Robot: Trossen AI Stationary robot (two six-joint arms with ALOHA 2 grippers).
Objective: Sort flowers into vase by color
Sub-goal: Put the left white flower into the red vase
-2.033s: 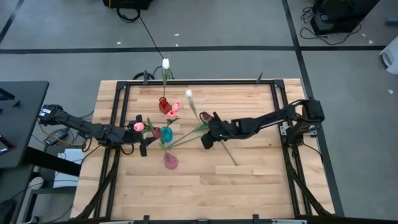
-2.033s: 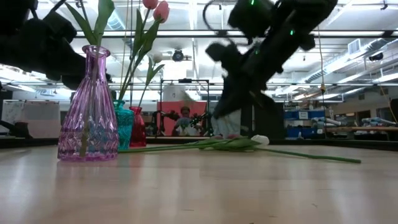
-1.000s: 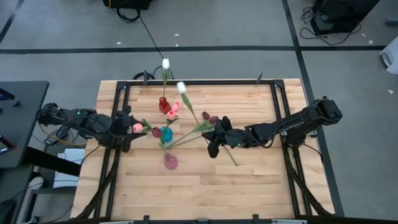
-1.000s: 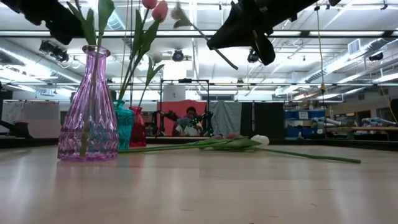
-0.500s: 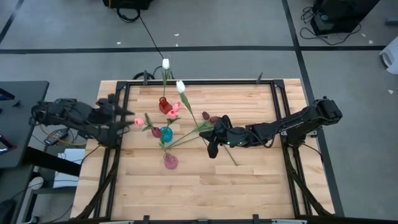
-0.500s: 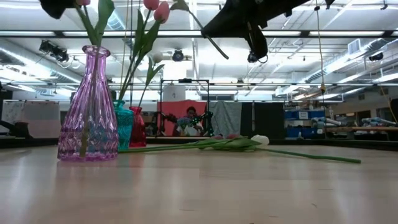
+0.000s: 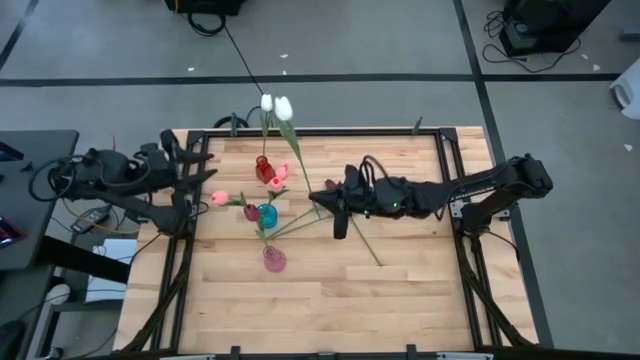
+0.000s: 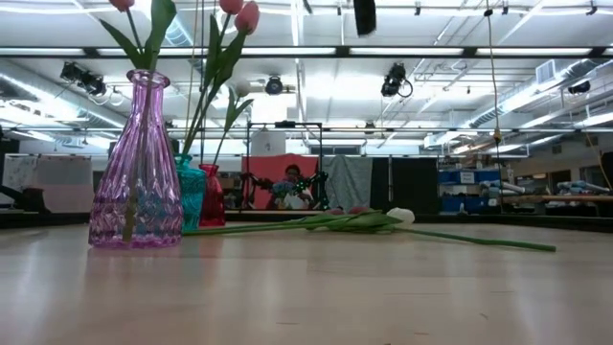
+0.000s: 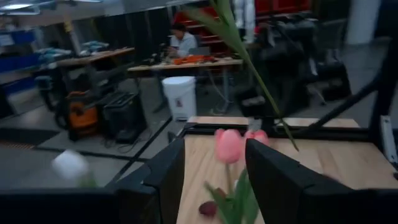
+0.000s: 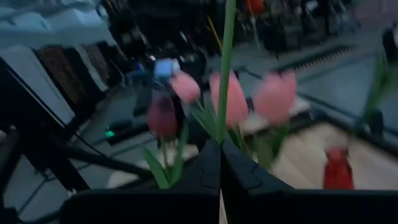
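Observation:
My right gripper (image 7: 335, 203) is shut on a white tulip, whose head (image 7: 283, 108) reaches toward the far edge. My left gripper (image 7: 203, 172) is open, high over the table's left side, and touches nothing. In its wrist view a pink tulip (image 9: 228, 145) shows beyond the gap between the fingers. That tulip (image 7: 219, 198) stands with its stem in the purple vase (image 8: 137, 163). Behind it are a teal vase (image 7: 267, 214) and a red vase (image 7: 263, 168) with a white tulip (image 7: 266, 102). More flowers (image 8: 354, 220) lie flat on the table. My right gripper pinches the white tulip's green stem (image 10: 222, 134) between its two fingertips. The fingers point about level toward the table's left and lie across the stem. The flower is lifted clear of the table, its stem (image 10: 227, 56) rising from the fingers and leaning toward the far left.
Pink tulips (image 7: 280, 172) lean out over the red and teal vases. Stems on the table run from near the teal vase to about (image 7: 378, 262). A black frame (image 7: 320, 131) rims the wooden table. A person (image 8: 290, 184) sits far behind it.
My left gripper has risen and drawn back toward the table's left edge, away from the pink tulip, which stays in the purple vase. My right gripper has risen with the white tulip, almost out of the low view, and the head has swung toward the far edge.

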